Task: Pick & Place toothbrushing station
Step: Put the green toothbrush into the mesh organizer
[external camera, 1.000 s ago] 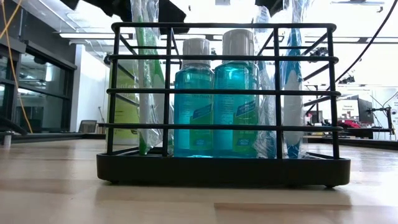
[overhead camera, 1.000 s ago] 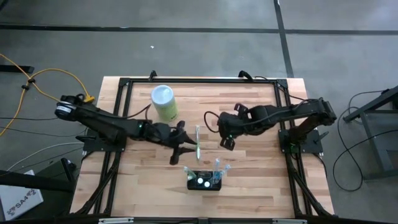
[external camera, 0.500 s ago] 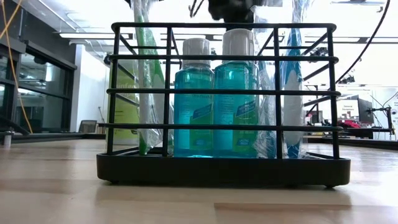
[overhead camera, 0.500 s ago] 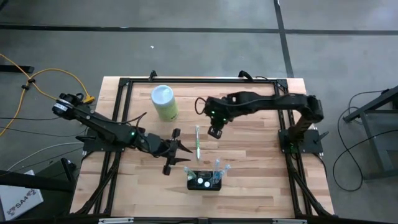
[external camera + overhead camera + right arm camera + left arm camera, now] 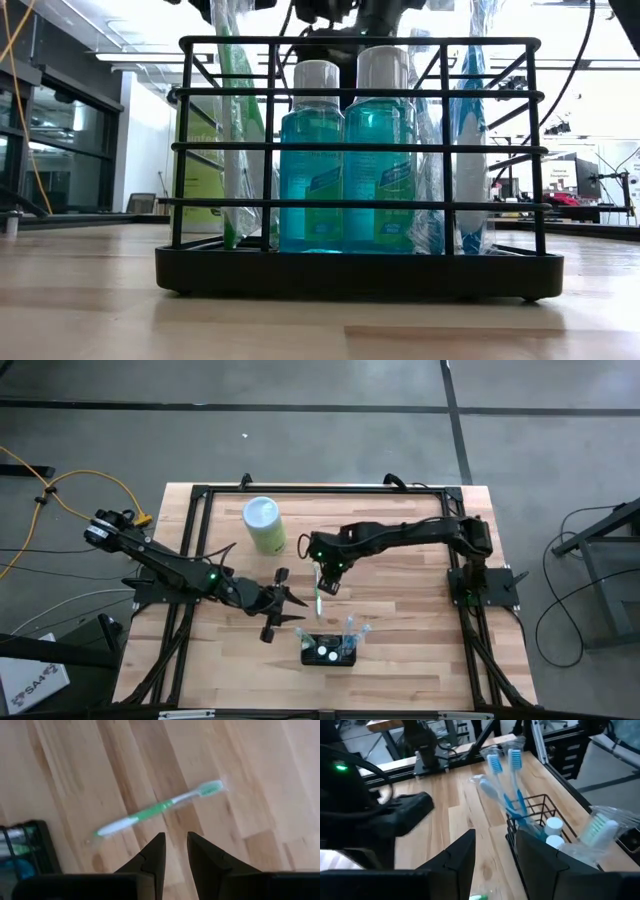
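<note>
The toothbrushing station [image 5: 358, 160], a black wire rack with a solid base, stands near the front edge of the wooden table [image 5: 420, 650], in the middle. It holds two teal mouthwash bottles [image 5: 345, 150] and wrapped blue toothbrushes [image 5: 502, 780], which stick up above its rim.

Just behind the rack, a green toothbrush [image 5: 318, 588] in a clear wrapper lies flat on the wood, apart from the rack. The right gripper [image 5: 327, 582] hangs over its far end, and in the right wrist view its fingers [image 5: 152, 857] stand slightly parted with nothing between them, the brush lying crosswise beyond their tips. The left gripper [image 5: 283, 610] waits beside the rack's left rear corner, fingers spread and empty.

Farther back on the left stands a pale green cylinder [image 5: 264, 524] with a whitish top.

Judging from this, the likely trouble is the pickup. The brush is thin, flat on the table and in slippery film, so narrow fingers coming down off-centre could push it aside or pinch only the wrapper. The two arms are also close together, so a sweep toward the rack might knock it or its tall brushes.
</note>
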Action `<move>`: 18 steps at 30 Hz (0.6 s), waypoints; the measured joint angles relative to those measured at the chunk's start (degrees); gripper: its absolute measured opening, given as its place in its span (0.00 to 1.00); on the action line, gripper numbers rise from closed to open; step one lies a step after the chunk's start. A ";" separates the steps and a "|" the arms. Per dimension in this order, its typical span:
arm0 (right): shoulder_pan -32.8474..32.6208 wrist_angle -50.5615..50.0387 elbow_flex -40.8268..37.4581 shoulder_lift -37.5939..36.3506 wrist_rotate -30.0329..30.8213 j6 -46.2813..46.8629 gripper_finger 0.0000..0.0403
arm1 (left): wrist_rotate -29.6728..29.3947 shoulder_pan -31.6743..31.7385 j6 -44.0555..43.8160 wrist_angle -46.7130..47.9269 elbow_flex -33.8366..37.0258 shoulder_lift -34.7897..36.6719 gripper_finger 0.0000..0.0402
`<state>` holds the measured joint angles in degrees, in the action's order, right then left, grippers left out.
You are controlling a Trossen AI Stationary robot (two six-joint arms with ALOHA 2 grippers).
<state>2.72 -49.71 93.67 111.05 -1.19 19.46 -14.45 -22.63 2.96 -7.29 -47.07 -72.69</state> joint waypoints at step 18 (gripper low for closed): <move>0.04 4.91 0.02 0.94 -0.06 13.24 0.18 | -1.06 0.42 -3.01 -0.08 0.00 -0.26 0.34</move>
<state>2.76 -44.81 93.69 111.98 -1.25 32.71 -15.51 -22.22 -0.05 -7.37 -47.07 -72.95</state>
